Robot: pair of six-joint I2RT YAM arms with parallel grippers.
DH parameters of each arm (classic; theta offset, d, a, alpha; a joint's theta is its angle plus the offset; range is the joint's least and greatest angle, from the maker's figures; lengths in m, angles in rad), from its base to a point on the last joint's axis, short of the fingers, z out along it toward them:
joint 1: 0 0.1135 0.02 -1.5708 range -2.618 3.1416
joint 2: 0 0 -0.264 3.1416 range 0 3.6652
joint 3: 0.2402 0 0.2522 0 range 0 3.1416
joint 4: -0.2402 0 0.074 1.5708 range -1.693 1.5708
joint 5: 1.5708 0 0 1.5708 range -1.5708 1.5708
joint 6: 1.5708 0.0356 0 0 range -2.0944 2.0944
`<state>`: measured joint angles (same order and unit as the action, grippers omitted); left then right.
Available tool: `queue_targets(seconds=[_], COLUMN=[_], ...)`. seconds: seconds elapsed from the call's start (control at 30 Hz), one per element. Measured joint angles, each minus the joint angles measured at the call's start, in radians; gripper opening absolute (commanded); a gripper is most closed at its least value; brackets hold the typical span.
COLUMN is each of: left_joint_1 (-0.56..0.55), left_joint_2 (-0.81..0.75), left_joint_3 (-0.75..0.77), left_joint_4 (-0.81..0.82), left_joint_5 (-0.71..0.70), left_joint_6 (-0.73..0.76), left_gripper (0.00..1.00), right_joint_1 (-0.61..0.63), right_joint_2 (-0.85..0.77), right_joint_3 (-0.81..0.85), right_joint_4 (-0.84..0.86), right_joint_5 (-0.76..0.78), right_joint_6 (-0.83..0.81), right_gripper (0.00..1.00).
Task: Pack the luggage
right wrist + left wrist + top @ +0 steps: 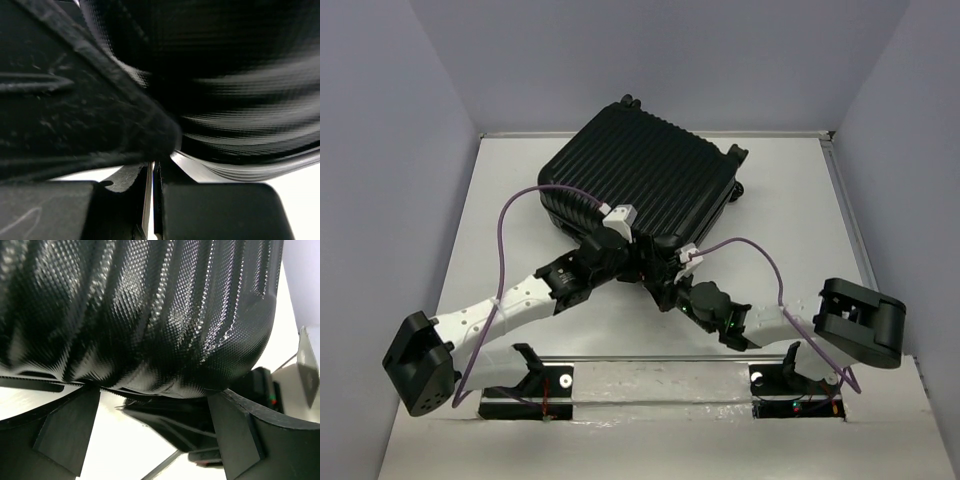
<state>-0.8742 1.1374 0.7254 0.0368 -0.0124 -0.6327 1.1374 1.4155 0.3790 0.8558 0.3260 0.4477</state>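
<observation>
The luggage (640, 175) is a black ribbed hard-shell suitcase lying flat and closed at the back middle of the white table. My left gripper (623, 252) is at its near edge. In the left wrist view this gripper (150, 415) is open, its fingers (70, 430) spread wide below the shell (150, 315), holding nothing. My right gripper (665, 278) is at the same near edge, just right of the left one. In the right wrist view it (152, 200) is closed at the edge of the suitcase (240, 75).
The suitcase's small wheels (738, 155) stick out at its back and right sides. Grey walls close in the table (800, 220) on three sides. The arm bases (540, 385) sit on a strip at the near edge. Purple cables loop over both arms.
</observation>
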Motion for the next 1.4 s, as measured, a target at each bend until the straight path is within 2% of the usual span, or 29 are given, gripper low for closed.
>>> queue_targets(seconds=[0.1, 0.33, 0.47, 0.57, 0.63, 0.67, 0.73, 0.77, 0.8, 0.83, 0.9, 0.97, 1.0, 1.03, 1.07, 1.13, 1.27, 1.4], left_joint_1=[0.008, 0.010, 0.037, 0.177, 0.327, 0.448, 0.580, 0.644, 0.702, 0.737, 0.811, 0.872, 0.898, 0.921, 0.933, 0.959, 0.973, 0.969], left_joint_2=[0.000, -0.001, -0.013, -0.049, -0.046, -0.034, -0.004, 0.019, 0.053, 0.077, 0.148, 0.229, 0.275, 0.333, 0.370, 0.465, 0.631, 0.758], left_joint_3=[0.020, 0.064, 0.196, 0.291, 0.370, 0.432, 0.509, 0.555, 0.599, 0.620, 0.665, 0.687, 0.703, 0.727, 0.742, 0.785, 0.866, 0.995], left_joint_4=[-0.039, -0.104, -0.203, -0.198, -0.158, -0.144, -0.134, -0.129, -0.127, -0.126, -0.124, -0.127, -0.135, -0.147, -0.156, -0.172, -0.229, -0.274], left_joint_5=[-0.006, -0.028, -0.022, 0.034, 0.029, 0.027, 0.030, 0.035, 0.045, 0.061, 0.086, 0.111, 0.120, 0.130, 0.138, 0.154, 0.187, 0.225], left_joint_6=[0.006, 0.014, 0.033, 0.045, 0.057, 0.065, 0.074, 0.081, 0.086, 0.087, 0.091, 0.093, 0.096, 0.100, 0.102, 0.109, 0.130, 0.146], left_gripper=[0.98, 0.99, 0.99, 0.99, 0.99, 0.99, 0.99, 0.99, 0.99, 0.99, 0.99, 0.99, 0.99, 0.99, 0.99, 0.99, 0.99, 0.99], right_joint_1=[0.024, 0.058, 0.068, 0.068, 0.074, 0.077, 0.082, 0.084, 0.085, 0.094, 0.111, 0.126, 0.127, 0.127, 0.127, 0.127, 0.085, -0.060], right_joint_2=[0.074, 0.104, 0.089, 0.072, 0.072, 0.071, 0.069, 0.063, 0.057, 0.039, 0.005, -0.044, -0.073, -0.095, -0.136, -0.210, -0.333, -0.420], right_joint_3=[0.035, 0.018, -0.024, -0.029, -0.034, -0.035, -0.036, -0.038, -0.040, -0.050, -0.059, -0.061, -0.062, -0.062, -0.061, -0.059, -0.022, 0.022], right_joint_4=[0.058, 0.140, 0.184, 0.182, 0.175, 0.176, 0.172, 0.166, 0.159, 0.132, 0.056, -0.045, -0.095, -0.135, -0.208, -0.341, -0.612, -0.773], right_joint_5=[0.058, 0.143, 0.153, 0.149, 0.136, 0.130, 0.119, 0.108, 0.097, 0.082, 0.062, 0.059, 0.064, 0.072, 0.087, 0.132, 0.219, 0.248], right_joint_6=[0.025, 0.075, 0.114, 0.129, 0.137, 0.142, 0.150, 0.156, 0.163, 0.172, 0.188, 0.200, 0.207, 0.213, 0.225, 0.256, 0.313, 0.314], right_gripper=[0.07, 0.07, 0.07, 0.07, 0.07, 0.08, 0.19, 0.39, 0.49, 0.64, 0.72, 0.69, 0.63, 0.34, 0.21, 0.07, 0.07, 0.07])
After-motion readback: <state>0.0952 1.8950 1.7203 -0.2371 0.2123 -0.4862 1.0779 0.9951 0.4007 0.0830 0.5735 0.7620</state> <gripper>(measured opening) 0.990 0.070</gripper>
